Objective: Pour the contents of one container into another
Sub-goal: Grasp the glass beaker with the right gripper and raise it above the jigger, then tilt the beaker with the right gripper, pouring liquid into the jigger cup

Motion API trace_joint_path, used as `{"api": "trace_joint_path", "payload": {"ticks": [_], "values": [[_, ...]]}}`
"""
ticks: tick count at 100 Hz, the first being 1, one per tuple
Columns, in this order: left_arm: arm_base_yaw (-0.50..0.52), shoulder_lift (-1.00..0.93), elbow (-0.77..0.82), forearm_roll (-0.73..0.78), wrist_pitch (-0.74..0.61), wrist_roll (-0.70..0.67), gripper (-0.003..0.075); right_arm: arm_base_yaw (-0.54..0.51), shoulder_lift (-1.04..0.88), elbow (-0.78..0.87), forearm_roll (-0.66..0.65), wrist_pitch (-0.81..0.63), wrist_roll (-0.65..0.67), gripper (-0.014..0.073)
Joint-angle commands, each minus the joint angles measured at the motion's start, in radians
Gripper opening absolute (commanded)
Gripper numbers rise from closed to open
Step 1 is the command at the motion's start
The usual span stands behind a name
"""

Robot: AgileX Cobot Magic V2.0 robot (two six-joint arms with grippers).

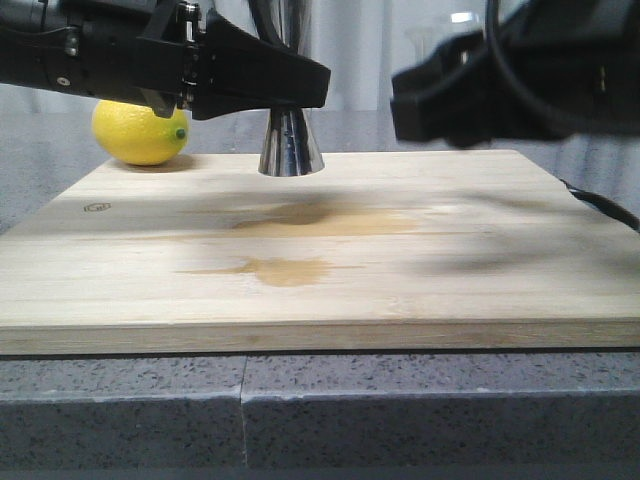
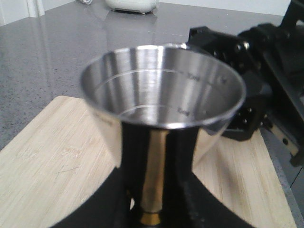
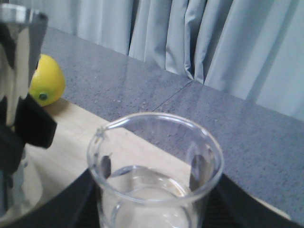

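Resting surface: a pale wooden board point(image 1: 320, 250) lies on my grey speckled desk point(image 1: 120, 400); two tan stains mark the middle of the board.
Room: grey curtains point(image 3: 213, 42) hang behind the desk, and a white appliance point(image 2: 132, 4) sits at its far edge.
Lemon: a yellow lemon point(image 1: 140, 132) lies just off the board's far left corner.
Left arm: reaches in from the left, held level above the board; my left pincer point(image 2: 154, 190) is clamped on the narrow waist of the steel jigger point(image 1: 291, 143), black fingers on both sides of the gold band.
Jigger: upright, its base above the far part of the board, upper cup open and looking empty in the left wrist view.
Right arm: comes in from the right, raised above the board; my right pincer point(image 3: 149, 166) holds the glass beaker point(image 3: 154, 175) between two dark pads pressed to its walls.
Beaker: upright, clear liquid in its lower part, pouring lip turned toward the jigger, near it but apart.
Hard to make out: in the front view the jigger's upper cup is cut off at the top and my right arm hides nearly all of the beaker; the beaker's base is cut off in the right wrist view.
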Motion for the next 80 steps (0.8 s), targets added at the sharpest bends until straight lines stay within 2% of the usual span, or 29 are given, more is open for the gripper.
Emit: {"api": "trace_joint_path", "payload": {"ticks": [1, 27, 52, 80], "values": [[-0.01, -0.052, -0.03, -0.059, 0.114, -0.008, -0.0019, -0.024, -0.053, -0.078, -0.009, 0.013, -0.068, 0.0206], [-0.01, -0.052, -0.03, -0.053, 0.114, -0.027, -0.0019, -0.044, -0.063, -0.245, -0.026, 0.209, -0.197, 0.0206], [-0.01, -0.052, -0.03, -0.037, 0.114, -0.029, -0.0019, -0.044, -0.063, -0.349, -0.06, 0.285, -0.277, 0.0206], [-0.01, -0.052, -0.03, -0.036, 0.114, -0.031, -0.0019, -0.044, -0.063, -0.445, -0.177, 0.403, -0.284, 0.0206]]}}
